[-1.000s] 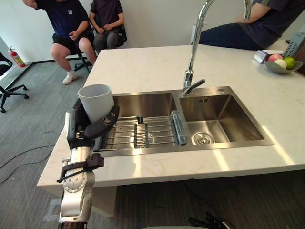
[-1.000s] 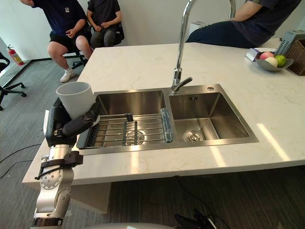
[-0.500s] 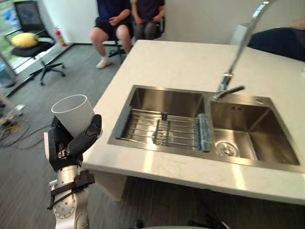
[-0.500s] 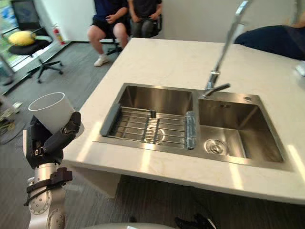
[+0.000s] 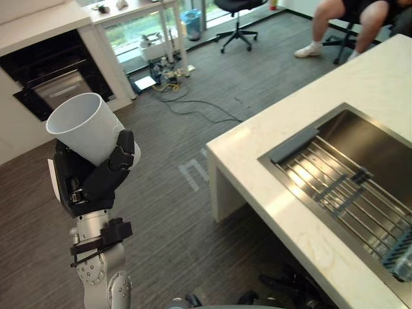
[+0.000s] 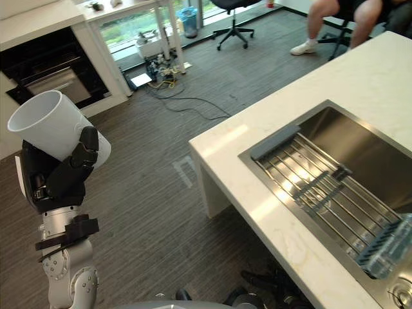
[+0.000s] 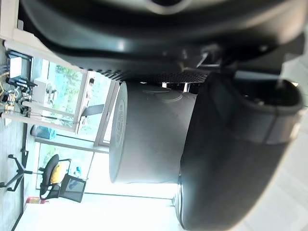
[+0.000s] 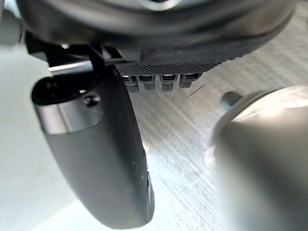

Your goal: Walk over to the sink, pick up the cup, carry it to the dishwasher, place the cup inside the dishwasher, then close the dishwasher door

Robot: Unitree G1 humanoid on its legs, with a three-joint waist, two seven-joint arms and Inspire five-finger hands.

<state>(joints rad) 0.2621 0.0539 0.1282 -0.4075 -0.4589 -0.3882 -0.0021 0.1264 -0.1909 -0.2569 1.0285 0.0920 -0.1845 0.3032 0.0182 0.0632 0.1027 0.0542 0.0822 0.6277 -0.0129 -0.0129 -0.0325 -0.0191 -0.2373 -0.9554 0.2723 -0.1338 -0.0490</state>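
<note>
We see the left hand (image 5: 90,180) curled round the white cup (image 5: 87,129), thumb across its lower wall and fingers behind it, so the cup is in the grasp and needs no further reach. It hangs over the grey wood-grain floor (image 5: 167,212), well apart from the sink (image 5: 360,174) and clear of the corner of the pale stone countertop (image 5: 277,148). The cup's long axis is tilted, with the base set in the palm on the sink side and the open mouth leaning up and away from the sink. It is a plain, smooth, slightly tapered cylinder with a matt surface and no handle that we can see. The sink is a square-cornered basin of brushed steel, and a wire rack (image 5: 341,193) lies across it. Farther from the sink than the cup, a black built-in appliance (image 5: 55,74) sits in white cabinetry; we judge the carry heads that way. The right hand (image 8: 96,144) is open and empty.
</note>
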